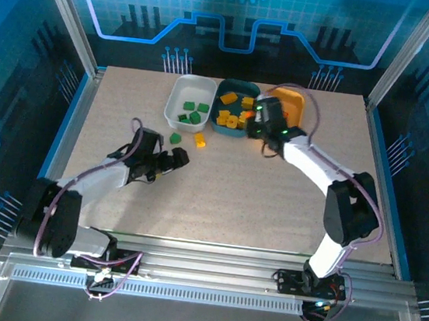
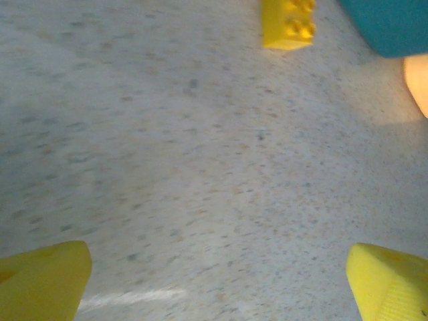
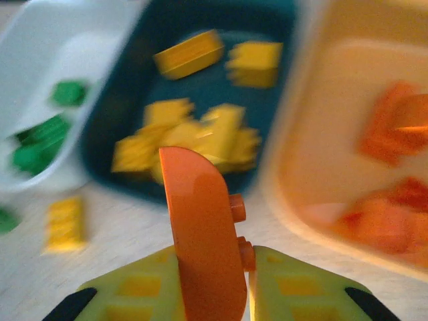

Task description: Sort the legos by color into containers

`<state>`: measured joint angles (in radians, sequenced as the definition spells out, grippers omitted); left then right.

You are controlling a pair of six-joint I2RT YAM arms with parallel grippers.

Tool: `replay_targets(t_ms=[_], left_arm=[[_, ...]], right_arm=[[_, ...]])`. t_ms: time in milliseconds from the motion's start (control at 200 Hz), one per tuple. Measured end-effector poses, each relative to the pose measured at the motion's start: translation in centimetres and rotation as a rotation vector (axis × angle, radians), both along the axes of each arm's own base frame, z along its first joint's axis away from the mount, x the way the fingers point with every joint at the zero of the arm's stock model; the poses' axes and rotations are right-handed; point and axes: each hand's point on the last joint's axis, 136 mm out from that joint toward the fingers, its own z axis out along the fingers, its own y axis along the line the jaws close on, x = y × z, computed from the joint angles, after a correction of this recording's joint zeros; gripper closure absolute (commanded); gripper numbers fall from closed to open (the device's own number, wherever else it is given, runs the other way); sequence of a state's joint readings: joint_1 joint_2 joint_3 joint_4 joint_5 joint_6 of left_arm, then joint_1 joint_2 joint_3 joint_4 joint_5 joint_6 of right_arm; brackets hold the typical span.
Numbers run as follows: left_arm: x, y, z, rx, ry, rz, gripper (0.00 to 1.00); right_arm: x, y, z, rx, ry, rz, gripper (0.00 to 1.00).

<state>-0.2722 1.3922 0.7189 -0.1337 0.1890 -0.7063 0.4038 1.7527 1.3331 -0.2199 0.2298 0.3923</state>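
Three containers stand in a row at the back: a white tray (image 1: pixel 177 93) with green legos (image 1: pixel 191 111), a dark teal tray (image 1: pixel 225 90) with yellow legos (image 1: pixel 231 117), and a yellow-orange tray (image 1: pixel 294 101) with orange-red legos (image 3: pixel 394 127). My right gripper (image 1: pixel 260 127) hovers at the teal tray's near right corner, shut on an orange lego (image 3: pixel 204 234) that stands upright between its fingers. My left gripper (image 1: pixel 180 157) is open over bare table, just short of a loose green lego (image 1: pixel 176 138) and a loose yellow lego (image 1: pixel 200 140). The yellow lego (image 2: pixel 287 23) lies well ahead of the left fingertips (image 2: pixel 47 277).
The speckled table (image 1: pixel 233 202) is bounded by metal frame rails (image 1: pixel 73 96) on both sides. The teal tray's corner (image 2: pixel 391 23) reaches into the top right of the left wrist view.
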Motion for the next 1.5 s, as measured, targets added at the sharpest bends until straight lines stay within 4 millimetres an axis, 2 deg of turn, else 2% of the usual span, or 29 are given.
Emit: replay_targets(t_ms=[70,150,235,335,435,535,650,800,930,1015,1091,1286,1501], left_arm=[[1.0,-1.7,0.3,0.001,-0.002,-0.038,0.02],[2.0,-3.3,0.6,0.001,-0.004,-0.07,0.02],[3.0,-4.4,0.5,0.006,0.004,-0.091,0.02],[4.3,-5.1,0.1,0.016,0.023,-0.102,0.02],[5.7,-5.7,-0.3,0.031,0.038,-0.113,0.03],[7.1,-6.0,-1.0,0.051,0.06,-0.117,0.05],[8.2,-5.9,-1.9,0.099,0.081,-0.116,0.06],[8.7,-5.0,-2.4,0.169,0.101,-0.104,0.1],[9.7,-4.6,-2.4,0.228,0.098,-0.099,0.15],[10.6,-4.6,-2.6,0.274,0.091,-0.096,0.16],[11.2,-4.7,-2.9,0.313,0.085,-0.098,0.18],[12.1,-4.9,-4.4,0.396,0.104,-0.092,0.22],[13.3,-4.8,-5.4,0.505,0.102,-0.065,0.32]], right_arm=[[1.6,-4.8,-0.7,-0.012,0.026,-0.107,0.74],[2.9,-8.6,-1.8,-0.022,0.064,-0.19,0.74],[3.8,-10.8,-3.2,-0.032,0.105,-0.235,0.74],[4.5,-11.7,-5.0,-0.041,0.155,-0.251,0.74],[4.9,-11.6,-6.4,-0.049,0.191,-0.249,0.7],[5.3,-11.5,-6.9,-0.055,0.208,-0.238,0.59],[5.4,-11.4,-6.5,-0.054,0.203,-0.232,0.49],[4.6,-11.4,-5.4,-0.042,0.182,-0.232,0.47],[1.5,-11.4,-2.8,-0.004,0.136,-0.235,0.45],[-1.2,-10.4,-0.9,0.035,0.09,-0.217,0.45],[-3.3,-9.1,-0.2,0.073,0.065,-0.181,0.45],[-7.5,-7.6,-1.6,0.137,0.101,-0.12,0.45],[-10.5,-5.4,-2.6,0.161,0.126,-0.047,0.46]])
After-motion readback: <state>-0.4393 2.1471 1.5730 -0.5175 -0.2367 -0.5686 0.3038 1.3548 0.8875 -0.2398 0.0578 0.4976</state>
